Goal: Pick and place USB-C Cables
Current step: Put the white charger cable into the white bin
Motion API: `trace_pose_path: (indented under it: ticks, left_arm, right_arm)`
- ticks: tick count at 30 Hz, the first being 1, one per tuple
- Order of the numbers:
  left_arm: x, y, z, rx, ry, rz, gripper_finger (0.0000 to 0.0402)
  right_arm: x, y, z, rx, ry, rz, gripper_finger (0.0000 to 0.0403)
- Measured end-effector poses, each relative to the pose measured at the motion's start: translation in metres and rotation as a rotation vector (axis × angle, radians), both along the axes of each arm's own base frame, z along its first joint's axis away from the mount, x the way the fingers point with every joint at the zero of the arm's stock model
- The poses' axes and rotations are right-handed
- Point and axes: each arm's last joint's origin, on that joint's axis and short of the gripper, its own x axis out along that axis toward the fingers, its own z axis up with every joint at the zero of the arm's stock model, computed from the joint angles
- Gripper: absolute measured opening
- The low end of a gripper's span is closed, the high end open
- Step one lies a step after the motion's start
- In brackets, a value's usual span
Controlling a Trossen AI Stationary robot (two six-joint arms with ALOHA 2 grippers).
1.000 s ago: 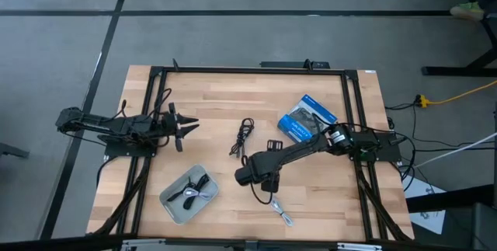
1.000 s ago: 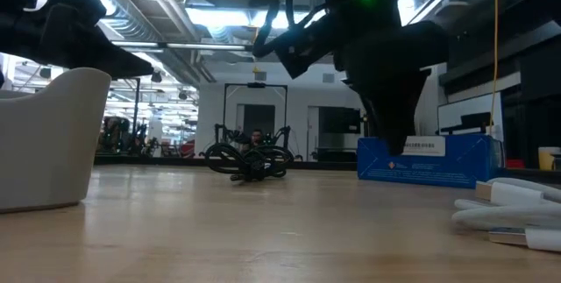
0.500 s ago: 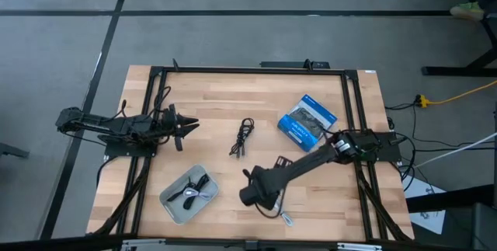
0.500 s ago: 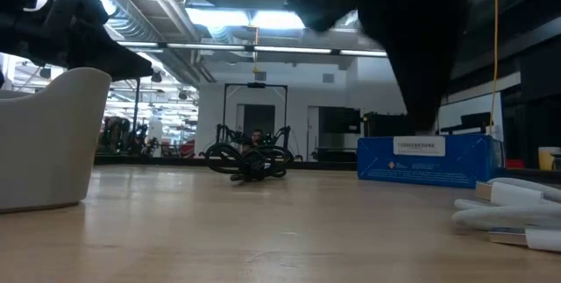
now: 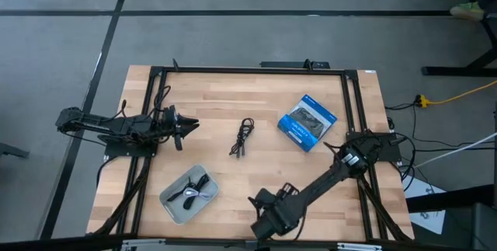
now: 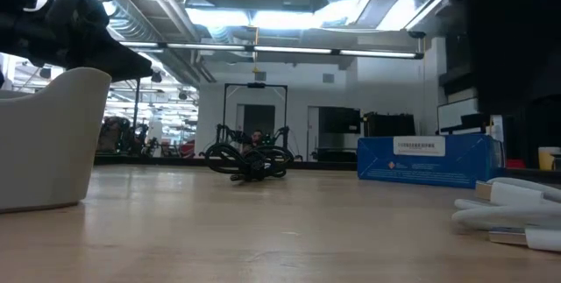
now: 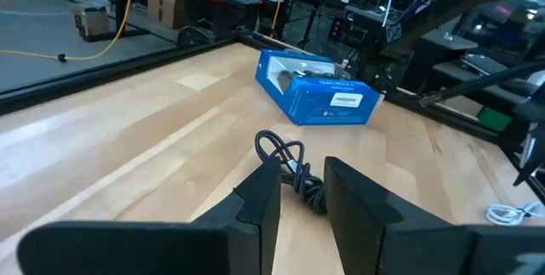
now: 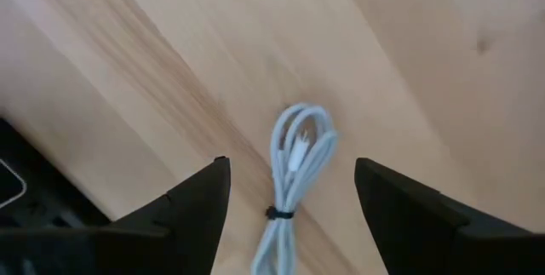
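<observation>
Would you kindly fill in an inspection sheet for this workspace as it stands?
Surface: wooden table in a black frame.
Job's things: black cable mid-table; silvery cable by the near edge; two cables, one black and one silvery, in the grey tray.
Clutter: blue box.
Grippers: right tool open above the silvery cable, not touching; left tool open, waiting at the table's left, aimed at the black cable.
Cables: yellow cord on the floor.
Surroundings: grey floor; no person seen clearly.
</observation>
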Motion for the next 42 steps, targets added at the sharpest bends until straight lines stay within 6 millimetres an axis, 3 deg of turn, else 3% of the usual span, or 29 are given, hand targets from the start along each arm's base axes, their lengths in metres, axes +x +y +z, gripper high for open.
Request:
trace_pose_path:
  ticks: [7, 15, 19, 24, 27, 30, 34, 42]
  left_arm:
    - [0.000, 0.000, 0.000, -0.008, -0.003, -0.002, 0.0086]
    - [0.000, 0.000, 0.000, -0.008, -0.003, -0.004, 0.0086]
    - [0.000, 0.000, 0.000, -0.008, -0.003, -0.004, 0.0086]
    - [0.000, 0.000, 0.000, -0.008, -0.003, -0.004, 0.0086]
    - [0.000, 0.000, 0.000, -0.009, -0.003, -0.004, 0.0086]
    - [0.000, 0.000, 0.000, -0.025, -0.008, -0.002, 0.0086]
    - [0.000, 0.000, 0.000, -0.027, -0.008, -0.002, 0.0086]
    - [0.000, 0.000, 0.000, -0.024, -0.008, -0.002, 0.0086]
  right_arm:
    - [-0.015, 0.010, -0.026, -0.006, 0.041, -0.070, 0.0255]
    - [-0.016, 0.016, -0.054, 0.071, -0.003, -0.060, 0.0247]
    - [-0.018, 0.014, -0.057, 0.058, 0.009, -0.060, 0.0190]
    - [-0.019, 0.007, -0.057, 0.018, 0.044, -0.034, 0.0050]
    - [-0.016, 0.002, -0.055, -0.012, 0.049, 0.045, 0.0038]
    - [-0.006, -0.016, -0.042, -0.124, 0.065, 0.082, 0.0038]
    - [0.021, -0.033, -0.003, -0.236, -0.086, 0.166, 0.0038]
    - [0.103, -0.045, 0.063, -0.186, -0.710, 0.512, 0.0038]
